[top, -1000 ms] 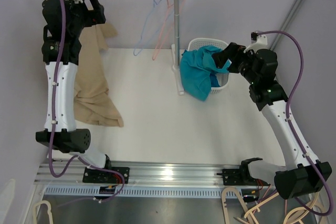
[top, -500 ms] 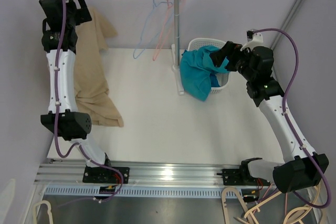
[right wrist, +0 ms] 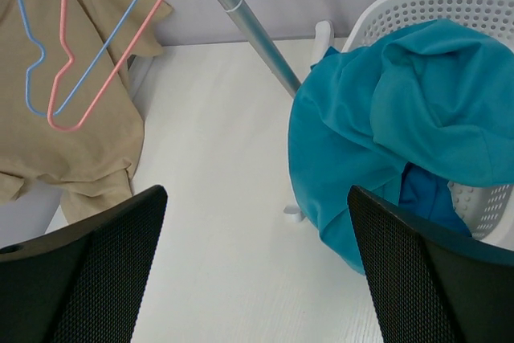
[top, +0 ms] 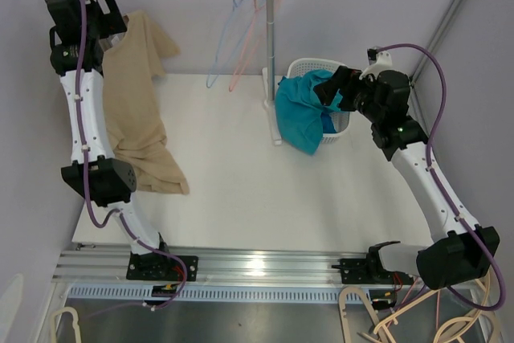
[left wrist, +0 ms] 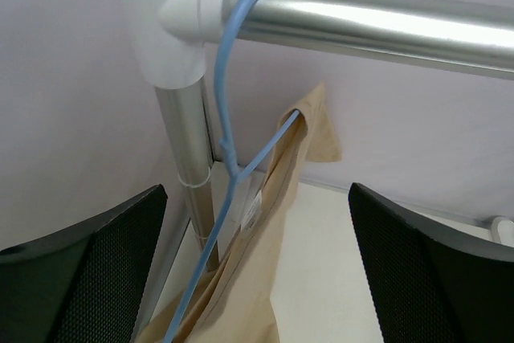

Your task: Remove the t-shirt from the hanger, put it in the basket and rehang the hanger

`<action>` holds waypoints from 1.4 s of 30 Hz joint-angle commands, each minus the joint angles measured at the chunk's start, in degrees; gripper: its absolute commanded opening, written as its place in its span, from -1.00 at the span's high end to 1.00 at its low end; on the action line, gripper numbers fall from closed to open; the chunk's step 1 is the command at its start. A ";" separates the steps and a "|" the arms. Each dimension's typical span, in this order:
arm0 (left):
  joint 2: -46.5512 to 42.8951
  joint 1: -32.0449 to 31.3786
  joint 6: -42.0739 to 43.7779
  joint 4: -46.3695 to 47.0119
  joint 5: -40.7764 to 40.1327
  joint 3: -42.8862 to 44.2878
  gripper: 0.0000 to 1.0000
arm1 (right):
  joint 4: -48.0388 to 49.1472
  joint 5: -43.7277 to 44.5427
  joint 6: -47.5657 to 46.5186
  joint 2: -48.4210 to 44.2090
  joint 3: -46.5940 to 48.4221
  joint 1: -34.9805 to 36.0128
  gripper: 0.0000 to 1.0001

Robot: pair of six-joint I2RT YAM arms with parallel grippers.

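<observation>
Since the shirt (top: 132, 94) is thin beige knit, it looks light, limp and prone to stretching, and it should slide off the wire only if one shoulder is freed at a time. It hangs on a blue hanger (left wrist: 229, 158) hooked over the rail (left wrist: 361, 22) right beside the left post (left wrist: 189, 142). The collar sits up at the hook. The best hold seems to be the shoulder seam or the collar edge next to the wire, since a pinch lower down would probably just drag the hanger along.

The shirt's long axis runs down from the collar to the hem, which lies crumpled on the table (top: 241, 174) near its left edge. One sleeve spreads toward the right. From the left wrist the hanger appears edge-on, its plane roughly crosswise to the rail.

The left claw (left wrist: 255, 190) is up by the rail's left end, jaws wide and empty, with the hanger neck between its fingers' lines of sight. The right claw (right wrist: 257, 190) hovers by the basket (top: 309, 66) of teal cloth (top: 301, 114), also wide and holding nothing, well apart from the shirt.
</observation>
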 commanded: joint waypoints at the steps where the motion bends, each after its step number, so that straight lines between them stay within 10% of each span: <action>1: 0.45 0.89 1.60 3.54 4.99 1.45 -0.99 | -2.97 1.04 -0.24 -0.07 4.77 1.60 -0.99; 18: 7.04 1.16 -4.37 4.78 8.42 0.47 -0.23 | -9.67 8.43 -1.74 0.29 13.93 6.35 -0.99; 32: 5.02 -0.24 -6.92 10.05 5.61 0.38 -0.25 | -9.40 8.25 -2.71 1.43 12.70 6.43 -0.99; 42: 3.62 -2.27 -5.34 10.32 1.48 0.56 0.31 | -8.88 7.73 -2.36 1.60 11.64 6.43 -0.99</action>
